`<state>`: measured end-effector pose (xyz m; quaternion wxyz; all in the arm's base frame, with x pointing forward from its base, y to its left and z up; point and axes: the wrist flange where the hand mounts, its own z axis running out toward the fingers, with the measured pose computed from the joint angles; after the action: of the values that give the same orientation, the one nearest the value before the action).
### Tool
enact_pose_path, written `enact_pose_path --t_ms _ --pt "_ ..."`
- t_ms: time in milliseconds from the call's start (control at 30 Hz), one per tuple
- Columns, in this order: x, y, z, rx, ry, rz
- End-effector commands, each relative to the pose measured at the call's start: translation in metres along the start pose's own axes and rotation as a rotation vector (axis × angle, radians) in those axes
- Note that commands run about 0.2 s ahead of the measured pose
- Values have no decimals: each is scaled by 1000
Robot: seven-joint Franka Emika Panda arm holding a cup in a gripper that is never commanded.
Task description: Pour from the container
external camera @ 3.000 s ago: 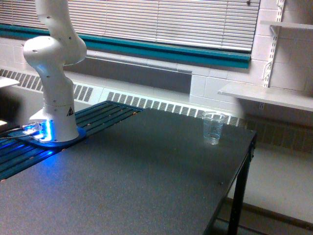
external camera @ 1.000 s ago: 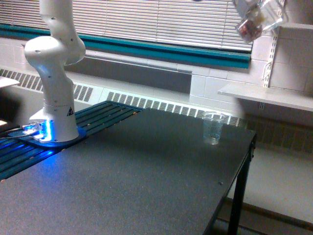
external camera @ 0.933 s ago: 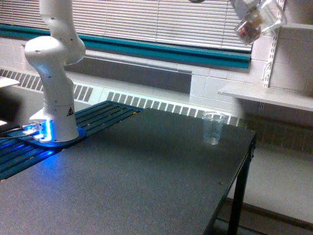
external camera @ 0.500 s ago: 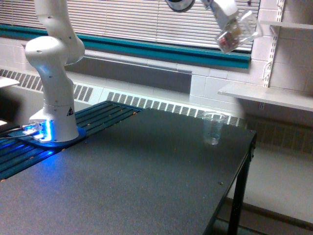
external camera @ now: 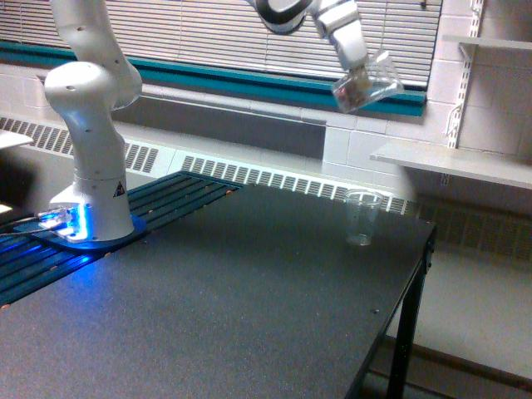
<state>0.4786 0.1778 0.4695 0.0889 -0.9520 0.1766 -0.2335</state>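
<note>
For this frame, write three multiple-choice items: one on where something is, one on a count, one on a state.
1. Where does the empty cup stand?
A. Beside the arm's base
B. Near the table's edge at the exterior view's right
C. On the wall shelf

2. How many clear cups are visible?
A. One
B. Two
C. Three

3. How is the container held by the gripper?
A. Upright on the table
B. Upside down inside the other cup
C. Tilted in the air

Answers: 1 B, it sits close to that edge; 2 B, one is held and one stands; 3 C, it hangs slanted above the table.
</note>
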Motion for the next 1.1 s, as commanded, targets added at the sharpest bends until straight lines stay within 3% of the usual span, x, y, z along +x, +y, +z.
enact_pose_path --t_ms 33,600,1100 --pt "-22 -2 25 -14 -78 -21" --pt "-32 -13 75 -15 -227 -96" --pt "-48 -39 104 -13 -312 -112"
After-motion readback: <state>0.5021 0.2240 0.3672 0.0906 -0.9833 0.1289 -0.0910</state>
